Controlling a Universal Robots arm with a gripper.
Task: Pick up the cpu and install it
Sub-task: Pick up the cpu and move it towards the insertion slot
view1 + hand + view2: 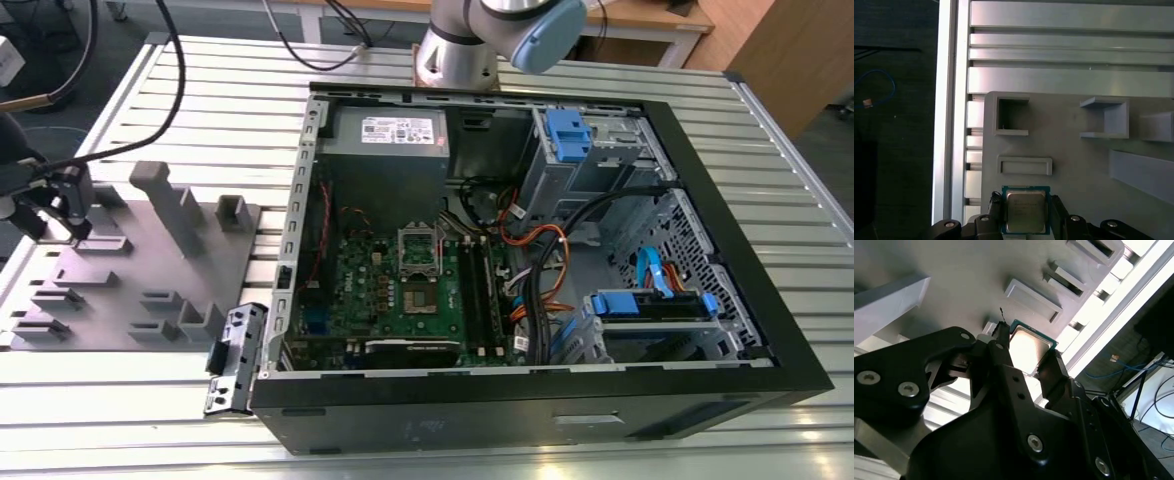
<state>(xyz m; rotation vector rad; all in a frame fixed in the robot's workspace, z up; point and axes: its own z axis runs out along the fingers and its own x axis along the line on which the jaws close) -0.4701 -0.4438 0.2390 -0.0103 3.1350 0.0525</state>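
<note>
Exterior view: the gripper [74, 228] is above the grey tray [127, 275]. The open computer case [534, 385] stands well apart from it, with the green motherboard [400, 290] lying flat and face-up inside, so a chip can go in from above.
Second wrist view: the cpu [1029, 342] sits between the two fingers [1054, 372], one against each of two opposite edges (a side grip, probably to leave its flat faces untouched).
First wrist view: the gripper is closed on the cpu, whose metal top faces the camera. A shallow rectangular recess [1024, 166] in the tray lies just beyond the fingertips. Whether the chip is clear of the tray cannot be told.
Task standing: whether the pick-up is done cannot be told; the install is not yet done.
</note>
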